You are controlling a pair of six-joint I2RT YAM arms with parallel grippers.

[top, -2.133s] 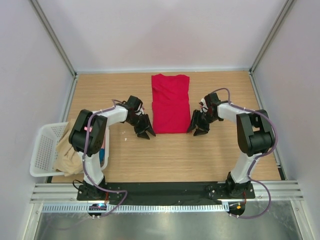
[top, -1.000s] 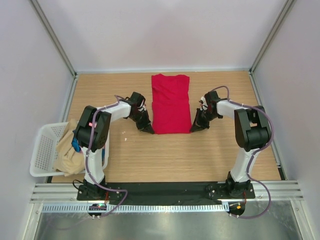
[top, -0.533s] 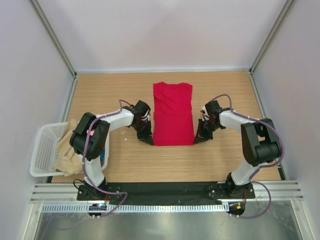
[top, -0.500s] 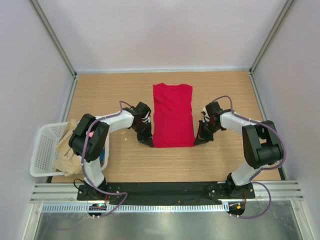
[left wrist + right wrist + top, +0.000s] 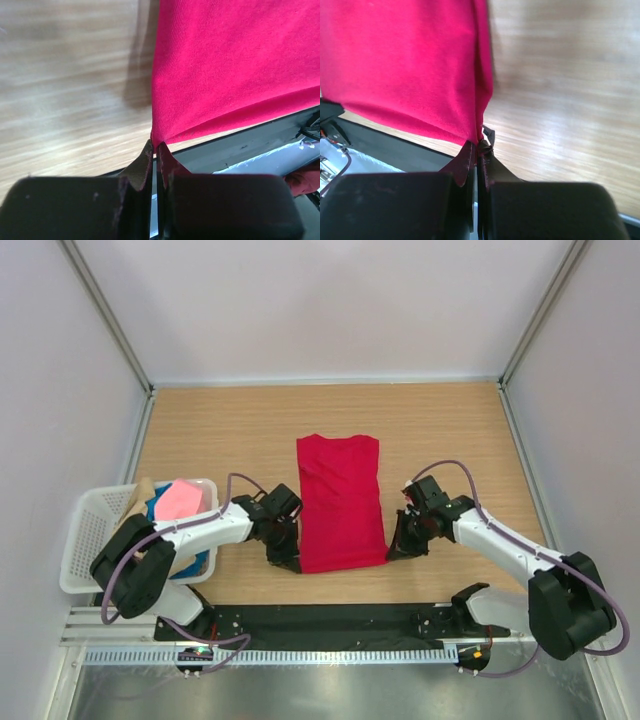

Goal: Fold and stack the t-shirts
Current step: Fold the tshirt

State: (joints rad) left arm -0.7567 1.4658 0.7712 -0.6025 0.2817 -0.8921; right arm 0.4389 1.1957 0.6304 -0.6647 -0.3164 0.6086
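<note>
Overhead, top external view: a bright red short-sleeved cloth t-shirt, folded to a long narrow panel, lies lengthwise at the middle of the light wooden table, with its near hem close to the black base plate. The left gripper sits at the near left corner of the hem and the right gripper at the near right corner. At the left edge a white plastic mesh basket holds a pink shirt, a blue shirt and a beige shirt.

Left wrist view: the left gripper has its jaws pressed together on the corner of the red t-shirt. The cloth rises taut from the pinch and casts a shadow on the wood, so this corner appears lifted.

Right wrist view: the right gripper likewise pinches its corner of the red t-shirt, where several layers seem to be gathered at the folded side edge.

Handling, as a judgement: the shirt is light, limp and thin, with no stiffness of its own. It will probably sag between the two holds and drape wherever it is unsupported, and stacked layers may slide apart. The near corners are the sound places to hold, through all layers. Keeping the grippers level and well apart should keep the hem straight.
</note>
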